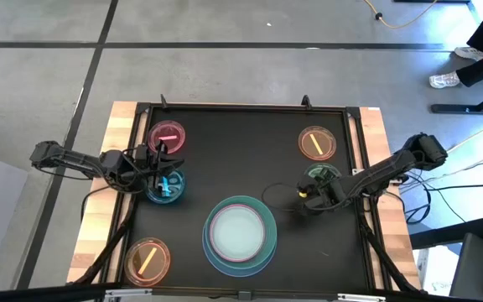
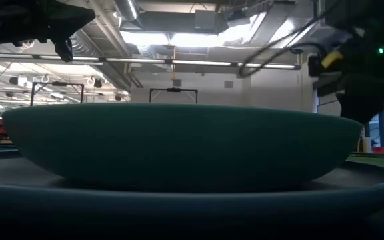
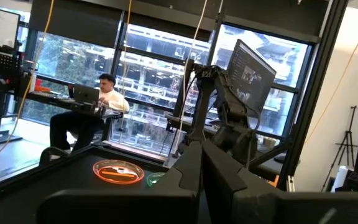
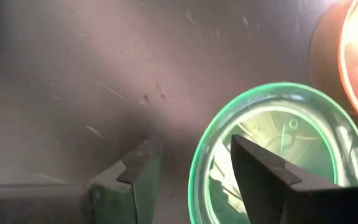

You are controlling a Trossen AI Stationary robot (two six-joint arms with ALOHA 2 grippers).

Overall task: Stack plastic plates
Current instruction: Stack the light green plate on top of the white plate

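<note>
The large plates sit stacked near the table's near edge, pale mint on top, with pink, teal and light blue rims below; this stack fills the low view. Small plates lie singly on the mat: pink, blue, orange, green and a second orange. My right gripper is open and low over the green plate. One finger is outside its rim and one is over its inside. My left gripper is shut and held level between the pink and blue plates.
A raised frame borders the black mat, with wooden table strips outside it. Bare mat lies in the middle, between the two rows of small plates. A person sits at a desk beyond the table's right side.
</note>
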